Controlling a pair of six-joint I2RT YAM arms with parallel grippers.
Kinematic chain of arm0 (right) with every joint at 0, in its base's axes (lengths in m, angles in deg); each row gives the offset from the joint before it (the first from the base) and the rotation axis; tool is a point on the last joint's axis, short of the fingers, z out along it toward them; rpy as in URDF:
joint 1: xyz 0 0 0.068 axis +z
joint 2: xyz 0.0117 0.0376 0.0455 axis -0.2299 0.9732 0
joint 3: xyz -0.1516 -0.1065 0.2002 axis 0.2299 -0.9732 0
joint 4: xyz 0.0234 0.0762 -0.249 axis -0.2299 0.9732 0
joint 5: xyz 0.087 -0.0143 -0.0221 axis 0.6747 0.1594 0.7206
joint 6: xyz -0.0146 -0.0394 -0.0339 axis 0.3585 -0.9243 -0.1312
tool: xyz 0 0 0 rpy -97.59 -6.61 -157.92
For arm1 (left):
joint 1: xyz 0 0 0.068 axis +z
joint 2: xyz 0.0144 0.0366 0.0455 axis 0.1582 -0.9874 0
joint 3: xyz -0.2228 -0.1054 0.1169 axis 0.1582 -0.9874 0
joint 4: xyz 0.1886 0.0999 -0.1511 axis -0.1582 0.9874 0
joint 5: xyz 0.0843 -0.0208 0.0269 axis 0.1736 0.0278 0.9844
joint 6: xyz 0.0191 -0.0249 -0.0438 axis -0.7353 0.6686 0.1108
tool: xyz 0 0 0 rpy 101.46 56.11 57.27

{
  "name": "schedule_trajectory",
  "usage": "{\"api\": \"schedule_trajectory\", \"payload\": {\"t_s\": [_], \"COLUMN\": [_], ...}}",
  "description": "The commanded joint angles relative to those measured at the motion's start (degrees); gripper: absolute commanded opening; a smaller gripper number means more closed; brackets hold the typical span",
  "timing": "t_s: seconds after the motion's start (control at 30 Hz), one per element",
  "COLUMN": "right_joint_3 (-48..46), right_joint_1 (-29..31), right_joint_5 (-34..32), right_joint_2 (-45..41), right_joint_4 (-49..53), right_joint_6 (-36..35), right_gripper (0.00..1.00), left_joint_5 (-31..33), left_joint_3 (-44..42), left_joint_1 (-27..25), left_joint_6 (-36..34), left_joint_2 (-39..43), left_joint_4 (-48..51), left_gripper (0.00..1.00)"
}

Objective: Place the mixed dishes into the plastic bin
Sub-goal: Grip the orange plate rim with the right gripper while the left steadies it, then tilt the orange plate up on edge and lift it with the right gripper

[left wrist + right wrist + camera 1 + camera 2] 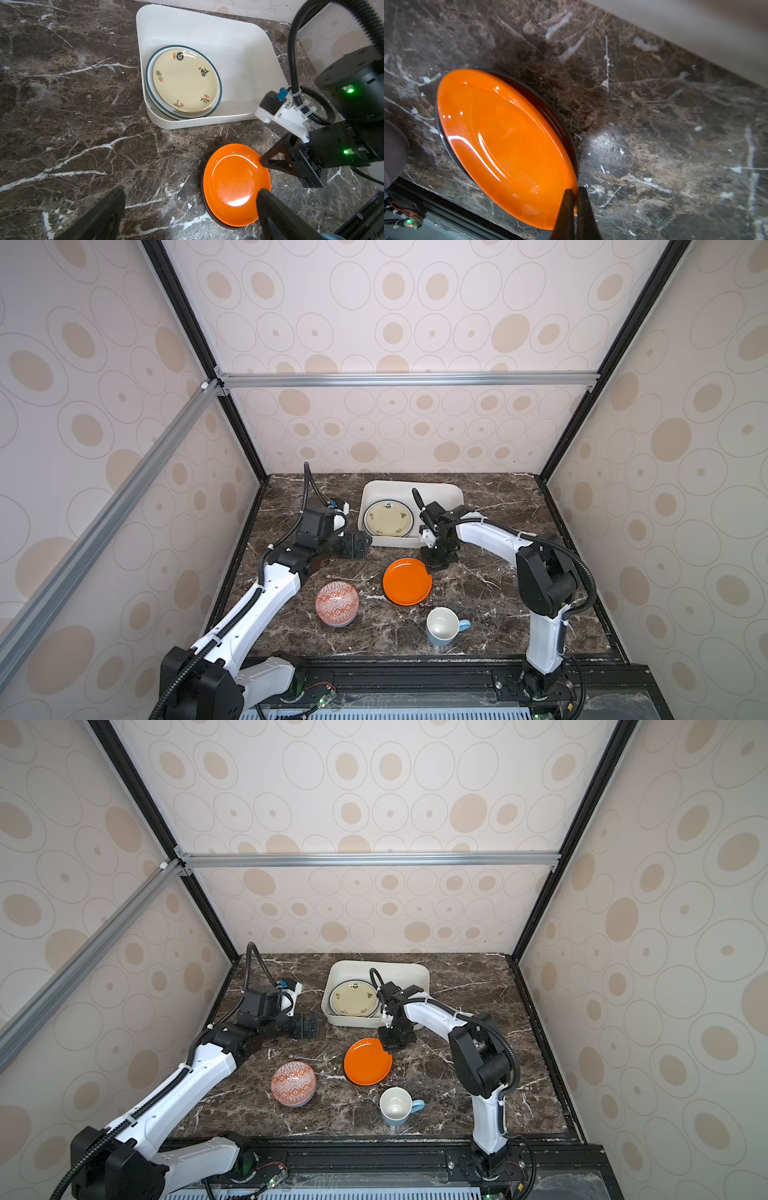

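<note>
Near the bin [399,491], right gripper [574,190] tight on orange plate [406,581] rim, left gripper [361,545] jaws wide

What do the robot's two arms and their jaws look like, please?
Both arms, left arm and right arm, have glossy white shell links between bulky black joint housings. A black corrugated cable conduit loops along each. The jaws are slim, dark and tapering. A white bracket with a blue connector sits at each wrist, and green lights glow on the right arm's black housings.
</note>
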Motion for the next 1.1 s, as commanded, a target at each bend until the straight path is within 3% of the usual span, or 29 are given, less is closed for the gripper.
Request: {"api": "schedule_trajectory", "payload": {"t_s": [0.0, 0.47, 1.07], "right_joint_3": [2.4, 5.6, 7.4], "right_joint_1": [0.1, -0.3, -3.4], "right_joint_5": [1.0, 1.7, 13.5], "right_joint_2": [-1.9, 0.6, -2.5], "right_joint_4": [2.4, 5.0, 5.6], "right_joint_6": [0.0, -1.5, -2.3], "right_gripper": [0.00, 0.00, 0.00], "left_joint_5": [1.3, 1.4, 3.2], "left_joint_3": [1.7, 4.5, 10.8], "left_joint_1": [0.2, 0.7, 3.6], "left_joint_6": [-1.6, -3.2, -6.1], "left_joint_2": [-0.3, -3.9, -7.3], "left_joint_4": [-0.4, -0.9, 1.0], "left_gripper": [0.99, 0.99, 0.99]}}
